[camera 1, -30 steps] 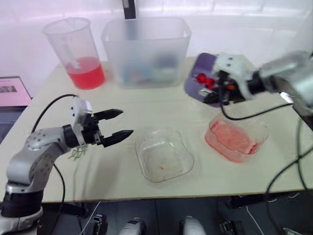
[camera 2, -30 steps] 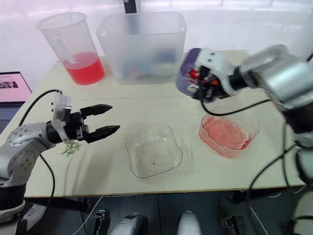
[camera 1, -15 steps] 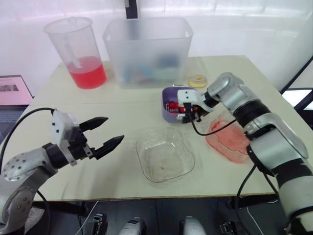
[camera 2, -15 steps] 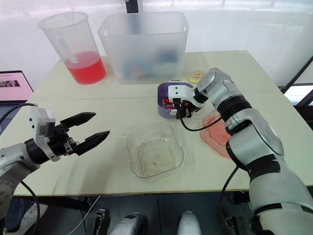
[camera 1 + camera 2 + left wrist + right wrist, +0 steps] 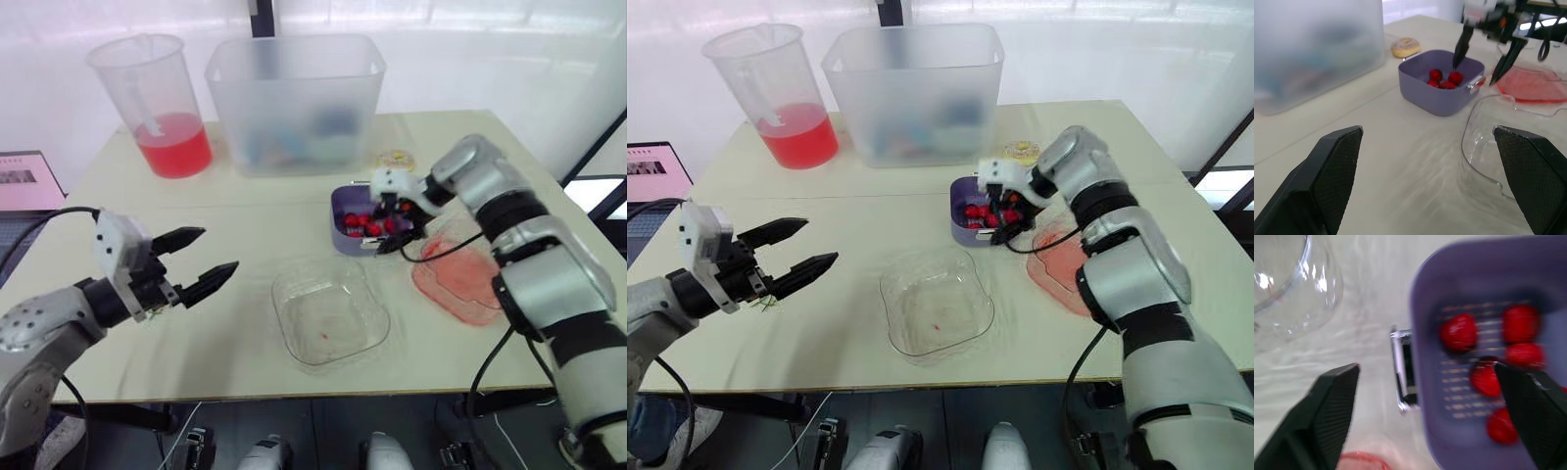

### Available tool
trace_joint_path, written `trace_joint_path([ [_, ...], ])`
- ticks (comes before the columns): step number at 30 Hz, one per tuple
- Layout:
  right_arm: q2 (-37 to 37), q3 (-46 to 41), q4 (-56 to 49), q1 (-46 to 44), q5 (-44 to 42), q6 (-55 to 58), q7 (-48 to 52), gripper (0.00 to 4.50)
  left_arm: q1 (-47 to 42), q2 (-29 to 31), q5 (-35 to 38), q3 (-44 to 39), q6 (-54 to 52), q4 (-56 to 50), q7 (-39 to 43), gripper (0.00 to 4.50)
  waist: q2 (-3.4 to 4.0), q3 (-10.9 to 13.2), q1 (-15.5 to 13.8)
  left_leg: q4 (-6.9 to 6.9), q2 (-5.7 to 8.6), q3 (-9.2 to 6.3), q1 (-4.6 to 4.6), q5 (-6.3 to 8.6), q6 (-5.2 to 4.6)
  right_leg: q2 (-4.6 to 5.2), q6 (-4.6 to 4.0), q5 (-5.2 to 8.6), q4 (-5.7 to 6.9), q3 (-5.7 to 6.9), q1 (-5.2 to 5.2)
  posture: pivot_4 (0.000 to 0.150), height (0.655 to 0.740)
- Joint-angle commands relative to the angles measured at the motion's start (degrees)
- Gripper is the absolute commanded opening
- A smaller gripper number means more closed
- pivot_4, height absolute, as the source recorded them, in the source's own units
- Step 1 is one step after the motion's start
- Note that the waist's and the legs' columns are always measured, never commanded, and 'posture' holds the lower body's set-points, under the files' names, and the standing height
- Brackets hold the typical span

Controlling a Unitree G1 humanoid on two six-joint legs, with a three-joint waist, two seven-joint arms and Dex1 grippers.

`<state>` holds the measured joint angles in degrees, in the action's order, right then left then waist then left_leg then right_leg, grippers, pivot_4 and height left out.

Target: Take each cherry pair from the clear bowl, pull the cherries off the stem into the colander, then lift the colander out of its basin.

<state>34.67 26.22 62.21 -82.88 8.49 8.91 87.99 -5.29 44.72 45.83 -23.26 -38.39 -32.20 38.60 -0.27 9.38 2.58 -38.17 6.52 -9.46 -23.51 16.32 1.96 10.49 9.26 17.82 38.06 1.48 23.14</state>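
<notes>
Right wrist view, blurred colander (image 5: pixel 1474 269), perhaps five cherries (image 5: pixel 1458 332)

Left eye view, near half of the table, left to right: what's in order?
left gripper → clear bowl → pink-stained basin. The purple colander is left out because it overlaps the bowl's span.
</notes>
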Motion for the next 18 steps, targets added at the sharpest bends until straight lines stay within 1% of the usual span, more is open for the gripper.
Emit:
trace_joint_path([
  [1,6.27,-8.56,-5.23,-2.16,-5.0,6.31,2.41,4.47,-3.26,1.49,-1.96,1.4,-0.08,3.55,-0.45,4.5,0.0,0.0,-0.18,0.0,0.01,0.0,0.0,0.0,0.0,0.0,0.0,0.0,-0.01,0.0,0.0,0.15,0.74],
  [4,11.91,-14.48,-11.08,2.24,-8.05,9.22,0.87,4.47,-4.93,1.95,-4.34,3.45,0.54,6.31,-0.3,4.5,-0.01,-0.01,-0.1,0.01,0.01,0.0,0.0,0.0,0.0,0.01,0.0,0.0,-0.01,0.01,-0.03,0.15,0.74],
  [6,16.52,-19.12,-15.95,7.17,-10.09,9.29,-1.29,4.47,-4.72,2.54,-6.97,5.2,2.53,7.52,1.33,4.5,-0.01,-0.01,-0.13,0.01,0.01,0.02,0.0,0.0,0.0,0.01,0.0,0.0,0.0,0.01,-0.04,0.15,0.74],
  [11,24.84,-30.77,-25.13,24.63,-13.78,7.22,-10.42,4.47,-5.85,2.8,-9.44,7.51,5.05,12.59,5.71,4.5,0.01,0.0,-0.12,0.03,0.0,0.15,0.0,0.0,0.0,0.06,0.0,0.0,0.0,-0.02,0.03,0.15,0.74],
  [13,26.85,-37.76,-27.84,32.83,-17.39,8.13,-12.95,4.47,-7.36,2.79,-10.4,8.42,6.02,15.26,7.19,4.5,0.02,0.0,-0.19,0.03,-0.01,0.18,0.0,0.0,-0.01,0.06,0.0,0.0,0.01,-0.01,0.03,0.15,0.74],
  [14,27.38,-42.21,-27.76,38.21,-18.78,5.89,-15.07,4.47,-8.26,2.84,-11.17,9.23,6.61,16.88,7.97,4.5,0.02,0.0,-0.27,0.02,-0.01,0.2,0.0,0.0,-0.01,0.07,0.0,0.0,0.01,-0.03,0.04,0.15,0.74],
  [18,26.55,-51.95,-30.36,51.51,-22.92,1.67,-19.24,4.47,-9.86,2.61,-12.58,10.36,7.91,20.37,10.05,4.5,0.05,-0.02,-0.15,0.02,-0.01,0.29,0.04,0.0,-0.02,0.09,0.0,0.0,0.02,-0.03,-0.03,0.15,0.74],
])
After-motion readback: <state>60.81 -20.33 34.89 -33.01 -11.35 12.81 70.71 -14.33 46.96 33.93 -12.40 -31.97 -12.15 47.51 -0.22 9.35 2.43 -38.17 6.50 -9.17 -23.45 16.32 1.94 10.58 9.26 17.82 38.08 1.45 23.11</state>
